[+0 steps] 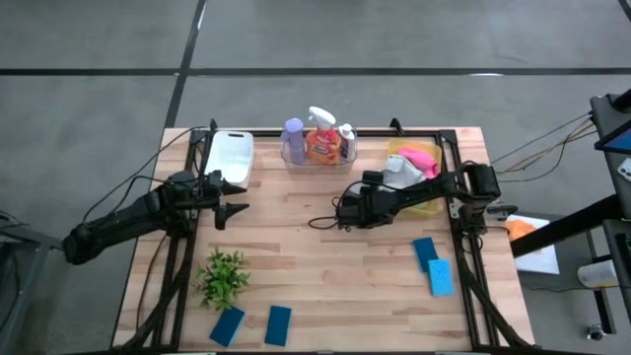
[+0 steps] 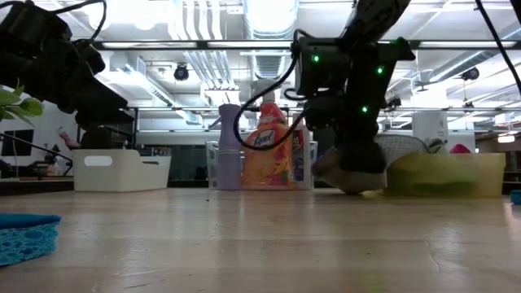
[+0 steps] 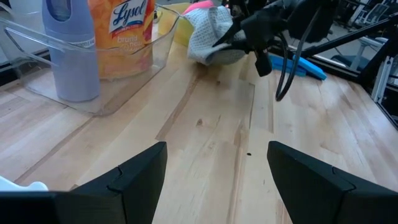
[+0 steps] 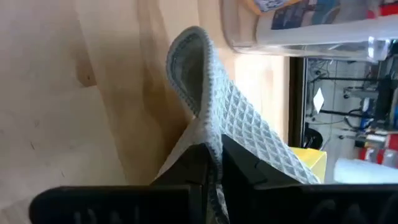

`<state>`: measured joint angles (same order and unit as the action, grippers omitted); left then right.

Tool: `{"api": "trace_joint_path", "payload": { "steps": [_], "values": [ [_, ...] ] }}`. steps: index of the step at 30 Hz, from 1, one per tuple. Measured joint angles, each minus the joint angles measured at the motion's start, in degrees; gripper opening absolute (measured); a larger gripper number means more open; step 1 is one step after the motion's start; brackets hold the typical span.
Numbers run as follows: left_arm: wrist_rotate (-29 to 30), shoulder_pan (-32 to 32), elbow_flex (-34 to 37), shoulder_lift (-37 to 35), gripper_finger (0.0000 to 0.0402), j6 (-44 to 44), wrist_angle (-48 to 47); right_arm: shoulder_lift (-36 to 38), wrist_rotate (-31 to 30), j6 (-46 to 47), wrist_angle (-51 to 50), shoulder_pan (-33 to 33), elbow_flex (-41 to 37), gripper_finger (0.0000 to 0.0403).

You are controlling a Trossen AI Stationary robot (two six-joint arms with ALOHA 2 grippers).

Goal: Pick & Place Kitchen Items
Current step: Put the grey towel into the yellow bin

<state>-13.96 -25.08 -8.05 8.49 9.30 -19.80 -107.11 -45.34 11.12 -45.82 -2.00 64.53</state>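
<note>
clear tray [image 1: 296,158]: purple bottle [image 1: 294,134], orange spray bottle [image 1: 321,144] | yellow tray [image 1: 426,206]: pink cloth [image 1: 422,157]

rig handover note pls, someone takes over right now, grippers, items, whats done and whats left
Right gripper: shut on the grey cloth, beside the yellow tray.
Left gripper: open, empty, by the white tray.
Done: purple bottle, orange spray bottle and small white bottle stand in the clear tray; pink cloth in the yellow tray.
Left: grey cloth to place; green plant and four blue sponges lie loose on the table.
</note>
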Motion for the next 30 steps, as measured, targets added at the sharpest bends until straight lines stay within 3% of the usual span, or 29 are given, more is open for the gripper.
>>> {"api": "trace_joint_path", "payload": {
  "steps": [5,11,20,25,30],
  "values": [
    [0.0,0.0,0.0,0.0,0.0287,0.0,0.0,4.9,0.1,3.5,-0.2,-0.1,-0.1,0.0019],
    [0.0,0.0,0.0,0.0,0.0287,0.0,0.0,16.7,-2.4,6.9,-2.2,-0.2,-0.3,0.0018],
    [0.0,0.0,0.0,0.0,0.0287,0.2,0.0,34.7,-8.6,17.7,-18.4,1.1,-0.6,0.0018],
    [0.0,0.0,0.0,0.0,0.0287,0.2,0.1,40.8,-5.8,22.5,-25.4,4.2,-1.2,0.0018],
    [0.0,0.0,0.0,0.0,0.0287,0.2,0.1,42.6,2.1,23.5,-27.6,10.0,-4.3,0.0018]
  ]
}}
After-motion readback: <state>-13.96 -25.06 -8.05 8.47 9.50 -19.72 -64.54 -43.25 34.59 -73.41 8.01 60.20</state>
